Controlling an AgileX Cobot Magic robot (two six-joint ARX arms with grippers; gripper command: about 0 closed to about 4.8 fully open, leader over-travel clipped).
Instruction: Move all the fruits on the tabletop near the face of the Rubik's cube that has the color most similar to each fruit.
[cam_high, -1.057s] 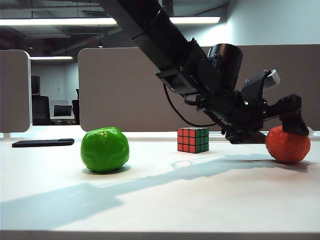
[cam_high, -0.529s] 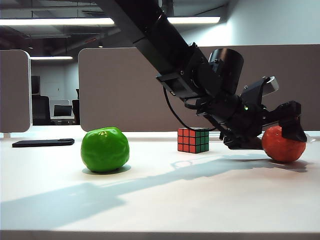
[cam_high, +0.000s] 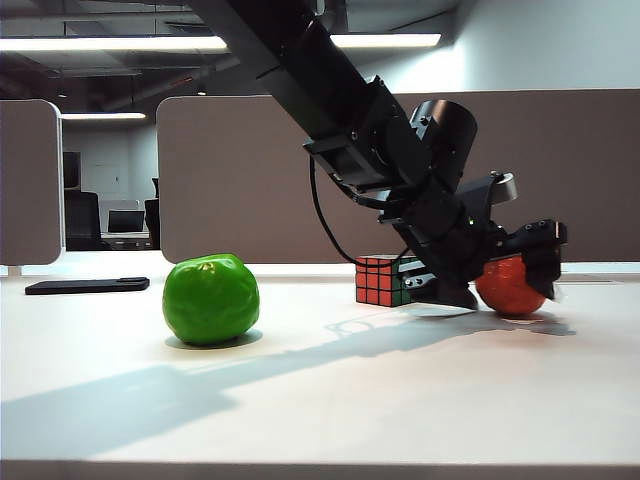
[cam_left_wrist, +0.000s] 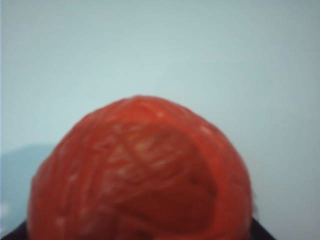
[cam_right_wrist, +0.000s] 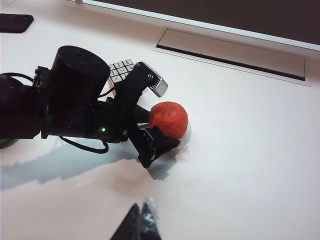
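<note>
The orange-red fruit (cam_high: 506, 288) rests on the white tabletop (cam_high: 330, 400) just right of the Rubik's cube (cam_high: 378, 281). My left gripper (cam_high: 522, 276) reaches across to it and stands open, its fingers straddling the fruit, one black finger (cam_right_wrist: 156, 143) against its near side. This fruit (cam_left_wrist: 140, 170) fills the lower middle of the left wrist view and hides the jaws there. The green fruit (cam_high: 210, 299) sits far left of the cube. In the right wrist view, my right gripper (cam_right_wrist: 142, 212) hangs shut and empty above the table, short of the fruit (cam_right_wrist: 169, 119) and the cube (cam_right_wrist: 120, 70).
A dark phone (cam_high: 87, 285) lies at the table's back left. Grey-brown partition panels (cam_high: 250, 180) stand behind the table. A recessed cable slot (cam_right_wrist: 230, 52) runs along the desk's far edge. The left arm (cam_high: 330, 90) slants down over the cube.
My left gripper has swung left toward the cube, and the orange-red fruit has slid left along the table with it. The green fruit, cube and right arm stayed still.
</note>
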